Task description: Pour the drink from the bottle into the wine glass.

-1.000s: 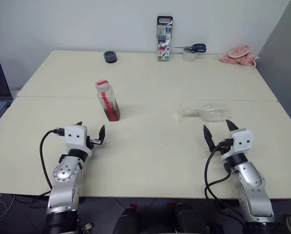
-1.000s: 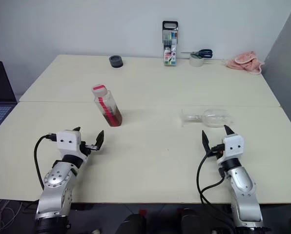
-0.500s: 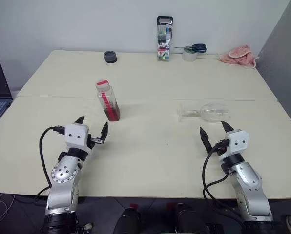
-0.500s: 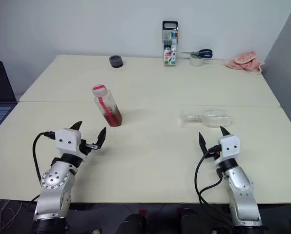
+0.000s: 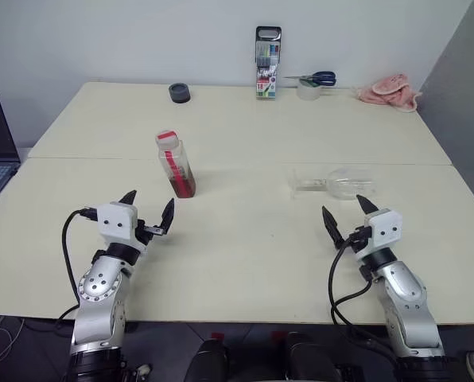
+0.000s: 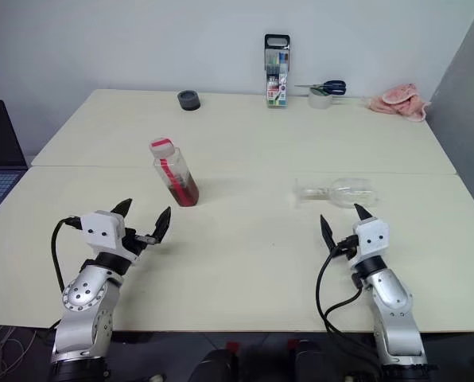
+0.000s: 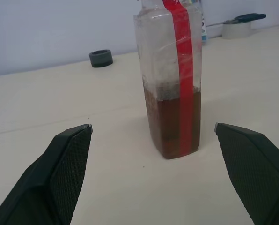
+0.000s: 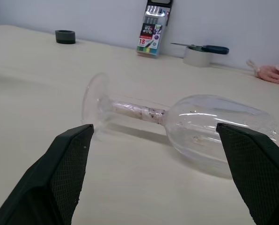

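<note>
- Both my grippers hover over the near edge of the bench (image 5: 245,135), fingers spread wide, grasping nothing.
- The bottle (image 5: 176,165) stands upright ahead of my left gripper (image 5: 148,212), with the drink (image 7: 172,122) low inside and the cap on.
- The wine glass (image 5: 336,182) lies on its side before my right gripper (image 5: 347,215).
- I think I should first take the stem gently and stand the glass up before I pour.

- Left gripper (image 5: 148,209) now slightly higher in the frame, fingers tilted further up.
- Right gripper (image 5: 345,213) slightly higher and further left, nearer the wine glass (image 5: 336,182).
</note>
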